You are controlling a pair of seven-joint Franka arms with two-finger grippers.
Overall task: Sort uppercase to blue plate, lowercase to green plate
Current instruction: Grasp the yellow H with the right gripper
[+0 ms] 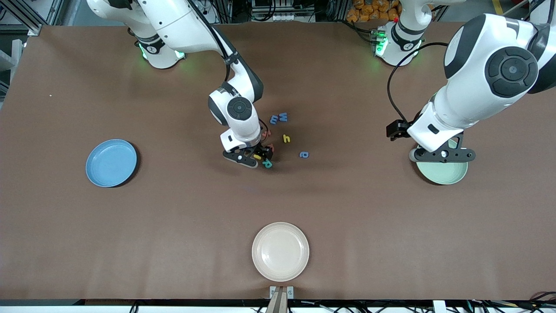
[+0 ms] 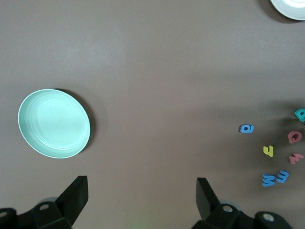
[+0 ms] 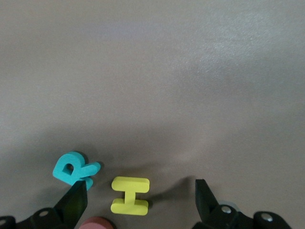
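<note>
Right claw (image 1: pixel 256 157) down among the letters — fingers spread, nothing gripped.

The yellow H (image 3: pixel 130 195) lies flat between its fingers, the teal R (image 3: pixel 74 168) just beside it; the other letters sit at about one o'clock from it. Left claw (image 2: pixel 140 191) waits open over the green plate (image 1: pixel 447 174). The blue plate (image 1: pixel 111 163) rests on the surface (image 1: pixel 173 226) toward the right arm's end — well apart.

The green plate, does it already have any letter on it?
No, in the left wrist view the green plate is bare, and the letters such as the blue a lie on the table apart from it.
</note>
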